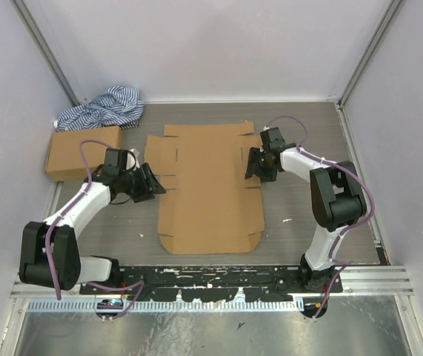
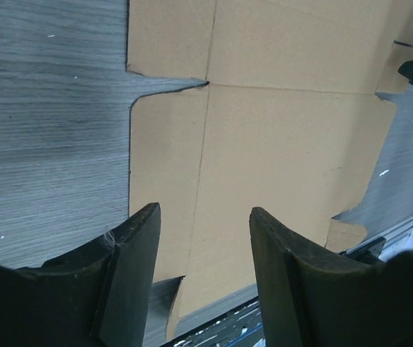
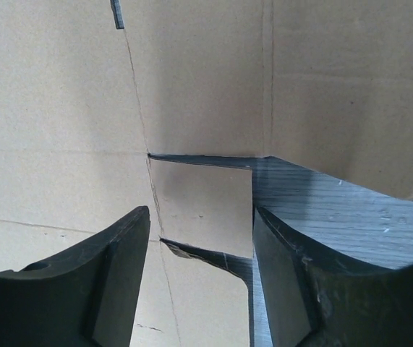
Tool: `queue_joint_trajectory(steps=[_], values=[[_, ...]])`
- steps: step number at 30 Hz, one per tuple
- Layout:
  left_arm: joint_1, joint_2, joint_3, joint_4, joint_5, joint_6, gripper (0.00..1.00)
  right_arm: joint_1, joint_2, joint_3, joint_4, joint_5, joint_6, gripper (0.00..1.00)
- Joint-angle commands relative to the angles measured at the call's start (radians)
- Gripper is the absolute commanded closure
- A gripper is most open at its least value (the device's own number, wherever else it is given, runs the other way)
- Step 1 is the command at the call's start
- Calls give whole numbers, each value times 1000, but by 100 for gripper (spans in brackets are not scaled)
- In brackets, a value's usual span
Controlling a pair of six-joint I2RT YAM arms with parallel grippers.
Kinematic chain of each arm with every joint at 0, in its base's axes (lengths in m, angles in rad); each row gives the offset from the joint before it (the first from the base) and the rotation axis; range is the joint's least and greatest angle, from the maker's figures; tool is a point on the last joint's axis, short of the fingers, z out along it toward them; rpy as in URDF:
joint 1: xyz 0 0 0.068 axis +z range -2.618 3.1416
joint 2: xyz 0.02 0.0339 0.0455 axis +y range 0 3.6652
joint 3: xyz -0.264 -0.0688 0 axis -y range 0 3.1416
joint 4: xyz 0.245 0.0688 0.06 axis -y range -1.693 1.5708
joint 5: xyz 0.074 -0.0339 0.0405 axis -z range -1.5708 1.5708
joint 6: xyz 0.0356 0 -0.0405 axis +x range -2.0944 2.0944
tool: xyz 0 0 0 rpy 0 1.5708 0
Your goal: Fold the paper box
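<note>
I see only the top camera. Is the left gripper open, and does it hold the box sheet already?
Observer: The left wrist view shows the left gripper open, with nothing between its fingers; the sheet lies below them.
Operator: And the right one, at the other edge?
Observer: The right gripper is open and empty too. A small tab of the sheet shows in the gap beyond its fingers; I cannot tell if they touch it.
</note>
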Motion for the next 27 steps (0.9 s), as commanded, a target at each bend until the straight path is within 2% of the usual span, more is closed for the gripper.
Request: queue_joint_trajectory(steps=[1, 10, 20, 27], values=[[-2, -7, -15, -7, -7, 15, 41, 32, -37, 56, -12, 42, 8, 37], [-3, 7, -18, 3, 1, 12, 41, 102, -77, 137, -80, 99, 6, 39], [-4, 5, -23, 2, 6, 12, 41, 206, 28, 238, -141, 221, 13, 41], [-10, 14, -18, -5, 5, 15, 41, 247, 137, 297, -191, 331, 25, 54]])
